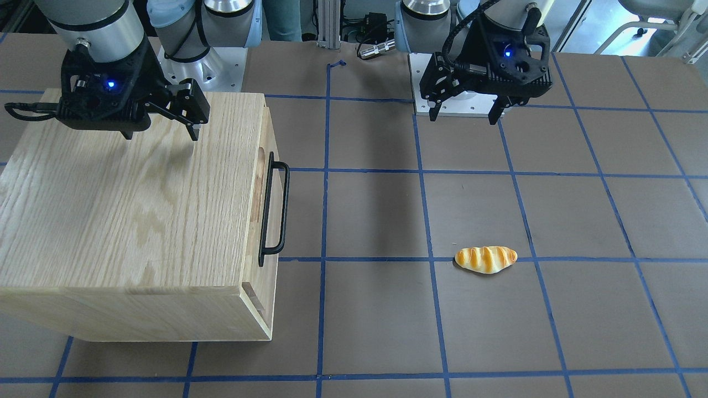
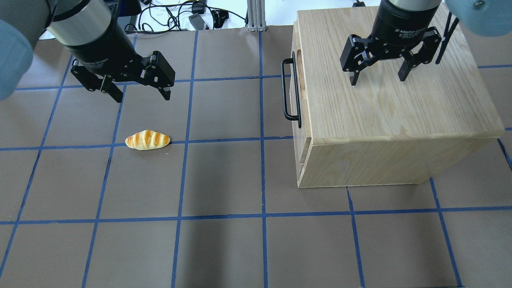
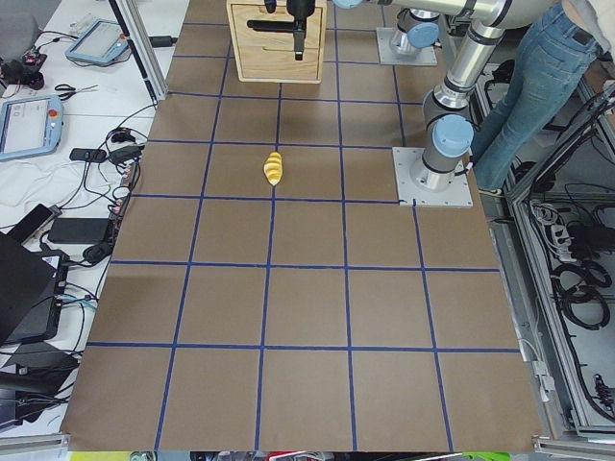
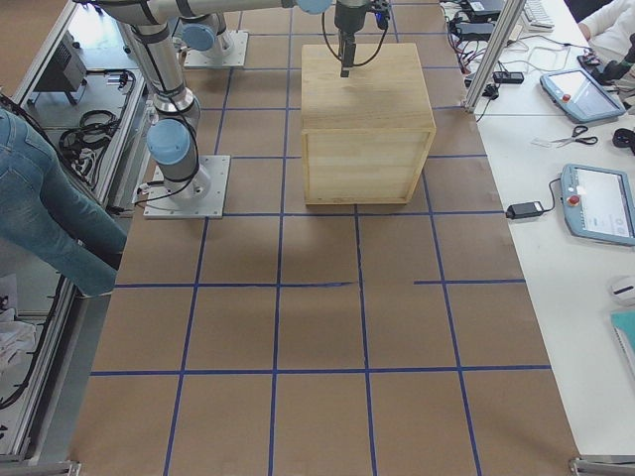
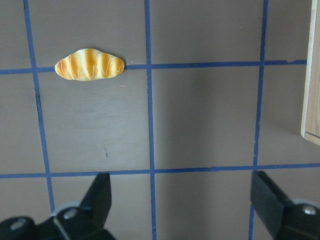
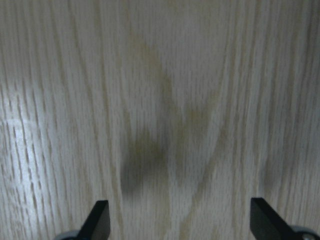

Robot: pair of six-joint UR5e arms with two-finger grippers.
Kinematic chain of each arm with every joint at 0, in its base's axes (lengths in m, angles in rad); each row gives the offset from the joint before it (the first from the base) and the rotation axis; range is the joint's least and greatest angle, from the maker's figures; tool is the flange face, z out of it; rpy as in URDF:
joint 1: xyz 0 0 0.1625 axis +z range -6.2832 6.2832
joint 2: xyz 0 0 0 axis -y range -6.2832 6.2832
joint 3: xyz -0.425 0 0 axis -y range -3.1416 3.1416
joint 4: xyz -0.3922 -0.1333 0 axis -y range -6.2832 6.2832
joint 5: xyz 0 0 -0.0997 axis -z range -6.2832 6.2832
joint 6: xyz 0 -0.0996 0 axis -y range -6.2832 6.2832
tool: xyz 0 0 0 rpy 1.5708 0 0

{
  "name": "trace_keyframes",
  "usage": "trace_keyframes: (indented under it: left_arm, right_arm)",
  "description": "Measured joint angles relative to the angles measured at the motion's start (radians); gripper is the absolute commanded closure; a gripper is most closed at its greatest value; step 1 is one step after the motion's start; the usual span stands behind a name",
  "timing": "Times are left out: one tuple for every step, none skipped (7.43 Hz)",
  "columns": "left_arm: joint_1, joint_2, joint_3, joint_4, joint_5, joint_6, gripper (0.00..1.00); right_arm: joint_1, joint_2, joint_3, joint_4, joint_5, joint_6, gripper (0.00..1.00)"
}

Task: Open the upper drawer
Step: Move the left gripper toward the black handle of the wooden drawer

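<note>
The upper drawer [image 1: 270, 132] is shut, its front flush with the oak cabinet [image 2: 400, 116]. Its long black bar handle [image 2: 290, 90] sticks out toward the table's middle and also shows in the front-facing view [image 1: 275, 210]. My right gripper [image 2: 377, 80] hangs open and empty just above the cabinet top, well back from the handle; its wrist view [image 6: 181, 225] shows only wood grain. My left gripper [image 2: 143, 97] is open and empty above the bare table, far from the cabinet, and also shows in the front-facing view [image 1: 463, 118].
A toy bread roll [image 2: 147, 140] lies on the brown mat on a blue tape line, just in front of my left gripper; it also shows in the left wrist view [image 5: 90, 65]. The cabinet's edge [image 5: 311, 100] shows at that view's right.
</note>
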Motion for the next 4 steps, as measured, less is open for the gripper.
trace_keyframes:
  left_arm:
    - [-0.011, -0.012, 0.003, 0.005, -0.018, -0.007, 0.00]
    - [-0.031, -0.033, 0.004, 0.027, -0.039, -0.021, 0.00]
    - [-0.061, -0.063, 0.005, 0.069, -0.068, -0.034, 0.00]
    - [-0.099, -0.094, 0.006, 0.118, -0.101, -0.057, 0.00]
  right_arm:
    - [0.000, 0.000, 0.000, 0.000, 0.000, 0.000, 0.00]
    - [0.000, 0.000, 0.000, 0.000, 0.000, 0.000, 0.00]
    - [0.000, 0.000, 0.000, 0.000, 0.000, 0.000, 0.00]
    - [0.000, 0.000, 0.000, 0.000, 0.000, 0.000, 0.00]
